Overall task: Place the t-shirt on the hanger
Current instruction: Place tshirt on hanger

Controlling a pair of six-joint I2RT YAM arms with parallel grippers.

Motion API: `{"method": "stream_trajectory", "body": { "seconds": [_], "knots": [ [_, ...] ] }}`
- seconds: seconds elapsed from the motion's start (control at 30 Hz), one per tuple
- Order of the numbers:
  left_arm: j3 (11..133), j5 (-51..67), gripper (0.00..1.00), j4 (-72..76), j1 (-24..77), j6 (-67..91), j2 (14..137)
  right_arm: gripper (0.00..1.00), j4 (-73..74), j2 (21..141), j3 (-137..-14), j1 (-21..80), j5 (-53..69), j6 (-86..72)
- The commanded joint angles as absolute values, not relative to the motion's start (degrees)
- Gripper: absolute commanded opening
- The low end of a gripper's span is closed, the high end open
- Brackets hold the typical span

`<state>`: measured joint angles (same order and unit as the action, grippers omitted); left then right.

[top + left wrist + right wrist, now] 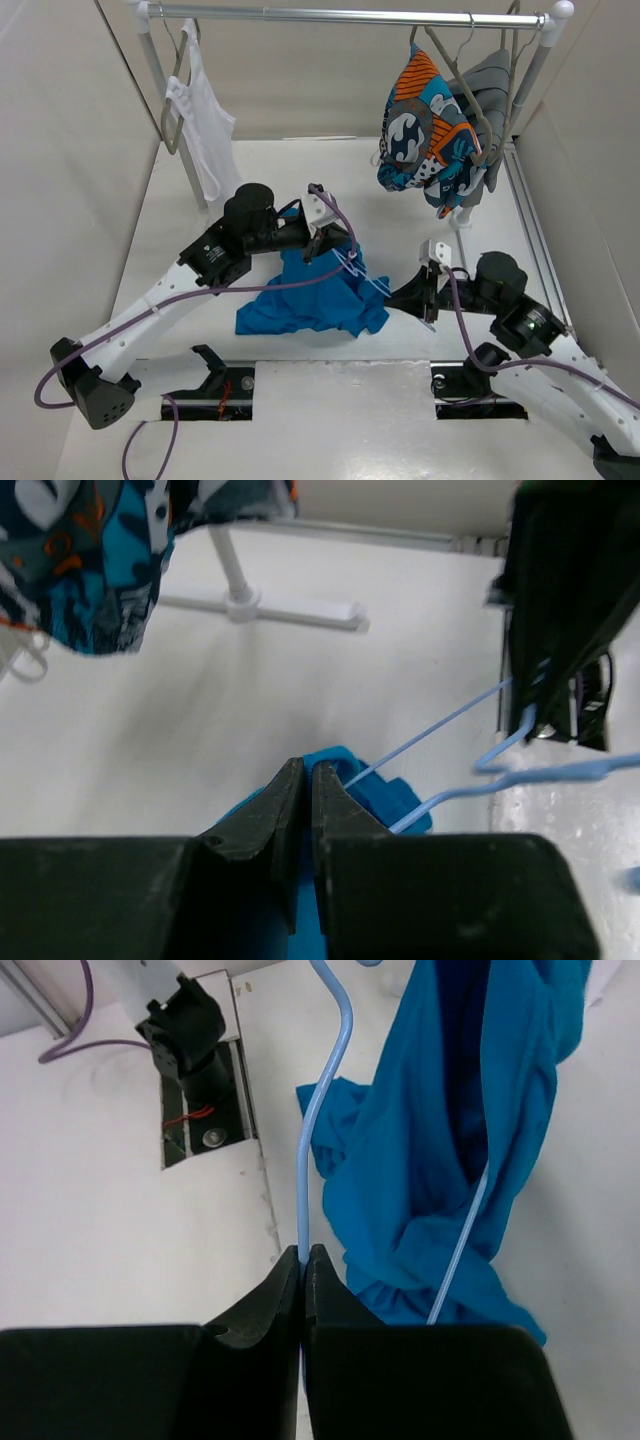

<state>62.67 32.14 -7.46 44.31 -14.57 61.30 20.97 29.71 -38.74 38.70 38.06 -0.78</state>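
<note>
The bright blue t-shirt (310, 300) hangs bunched from my left gripper (330, 250), its lower part resting on the table. In the left wrist view the jaws (305, 772) are shut on a fold of the t-shirt (385, 792). The thin light-blue hanger (372, 280) stretches between the two grippers. My right gripper (402, 295) is shut on one of its wires, seen in the right wrist view at the jaw tips (303, 1252). The hanger's (325, 1110) other wire runs into the folds of the t-shirt (440, 1140).
A clothes rail (340, 15) crosses the back. It holds a white tank top (205, 130) at the left, and a patterned orange-blue garment (425, 125) beside a grey one (492, 85) at the right. White walls close both sides. The rail's right foot (460, 215) stands near my right arm.
</note>
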Motion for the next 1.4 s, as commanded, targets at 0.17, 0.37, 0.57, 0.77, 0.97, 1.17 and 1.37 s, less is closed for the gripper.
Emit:
{"method": "stream_trajectory", "body": {
  "seconds": [0.17, 0.37, 0.57, 0.77, 0.97, 1.17, 1.37],
  "knots": [
    [70.0, 45.0, 0.02, -7.4, 46.3, -16.6, 62.8, 0.0, -2.9, 36.5, -33.9, 38.8, 40.1, 8.2],
    [72.3, 40.5, 0.32, -20.1, 46.3, -26.9, 61.2, 0.0, -7.8, 36.5, -28.1, 38.8, 40.1, 11.1],
    [72.9, 23.4, 0.61, -24.2, 45.8, -34.8, 59.2, 0.0, -14.8, 35.9, -20.1, 38.8, 41.2, 11.1],
    [75.0, 16.4, 0.62, -29.0, 45.8, -43.7, 56.4, 0.0, -16.9, 33.1, -17.4, 38.8, 41.2, 10.5],
    [74.7, 24.7, 0.63, -47.8, 45.8, -55.9, 58.4, 0.0, -16.9, 32.0, -15.7, 38.8, 41.2, 10.5],
    [68.6, 30.0, 0.69, -42.5, 45.8, -56.6, 61.9, 0.0, -16.9, 33.7, -16.9, 38.8, 42.3, 10.5],
    [67.1, 31.4, 0.59, -41.2, 45.8, -56.6, 67.6, 0.0, -15.6, 34.8, -20.7, 38.8, 42.8, 12.5]
  ]
}}
